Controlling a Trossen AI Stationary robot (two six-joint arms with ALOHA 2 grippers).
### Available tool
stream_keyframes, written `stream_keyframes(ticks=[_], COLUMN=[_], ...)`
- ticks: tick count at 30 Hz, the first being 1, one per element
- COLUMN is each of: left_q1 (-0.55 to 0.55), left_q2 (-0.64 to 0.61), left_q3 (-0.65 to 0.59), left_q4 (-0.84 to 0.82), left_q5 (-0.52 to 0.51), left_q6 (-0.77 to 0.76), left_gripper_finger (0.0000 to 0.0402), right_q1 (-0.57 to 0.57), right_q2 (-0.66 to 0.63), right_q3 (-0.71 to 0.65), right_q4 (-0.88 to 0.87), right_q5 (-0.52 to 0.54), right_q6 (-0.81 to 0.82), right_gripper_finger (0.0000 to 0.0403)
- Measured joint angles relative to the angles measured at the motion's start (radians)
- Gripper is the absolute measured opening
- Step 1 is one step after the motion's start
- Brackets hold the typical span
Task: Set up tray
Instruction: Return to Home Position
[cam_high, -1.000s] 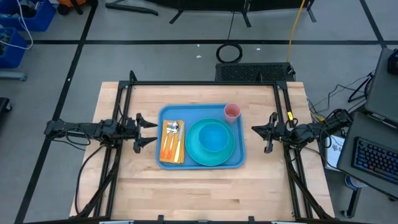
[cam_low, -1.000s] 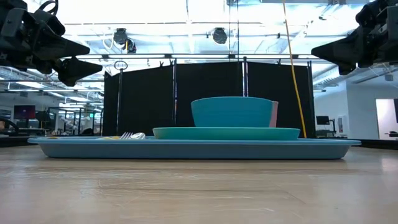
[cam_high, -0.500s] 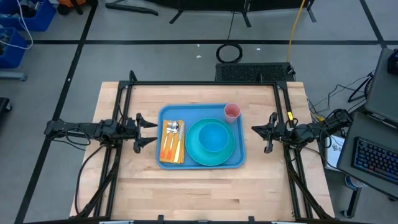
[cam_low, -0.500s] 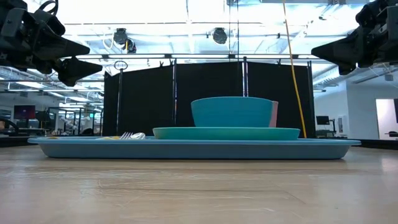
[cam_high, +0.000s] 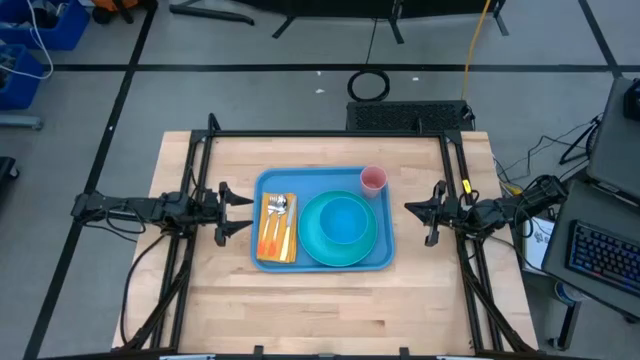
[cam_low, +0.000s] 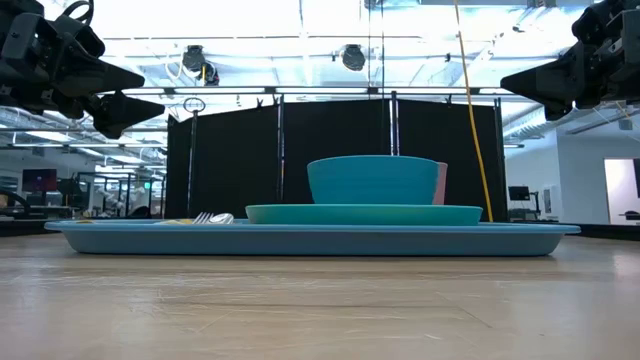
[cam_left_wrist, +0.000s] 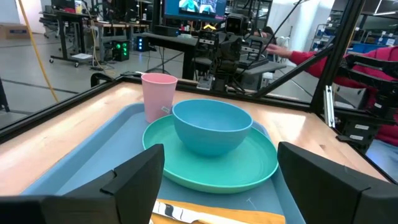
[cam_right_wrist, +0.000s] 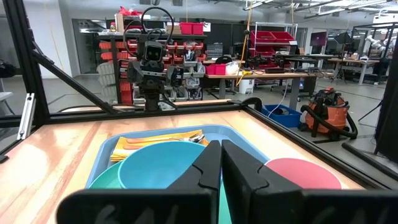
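Clearly, the handling looks done. The left hand hangs above the worktop just off the tray's left end, its fingers spread wide and holding nothing. The right hand hangs off the opposite end with its fingers pressed together, also holding nothing. Both point inward at the tray and neither touches it.

The tray lies flat near the middle of the worktop, between the two hands. On its left part is a yellow napkin with cutlery lying on it. To the right of the napkin is a turquoise plate with a blue bowl on it. A pink cup stands upright in the far right corner, just beside the plate.

As I judge it, the setting is complete and the step in hand is taking the arms to their rest pose. That calls for retreat away from the tray and no sweep across it. The left fingers may need to draw together as well.

The tray's long axis runs left to right, along the line from one hand to the other, so each short end faces an arm. Its long sides run square with the worktop's front edge. The cutlery lies across that axis, pointing front to back.
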Motion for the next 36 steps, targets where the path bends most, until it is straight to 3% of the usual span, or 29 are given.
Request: stream_keyframes(ticks=[36], left_q1=[0.000], left_q2=[0.000], left_q3=[0.000], left_q4=[0.000], left_q5=[0.000], left_q6=[0.000], left_gripper_finger=[0.0316], right_q1=[0.000], right_q2=[0.000], right_q3=[0.000], right_q4=[0.000], right_q5=[0.000], right_q6=[0.000], right_gripper_finger=[0.0004])
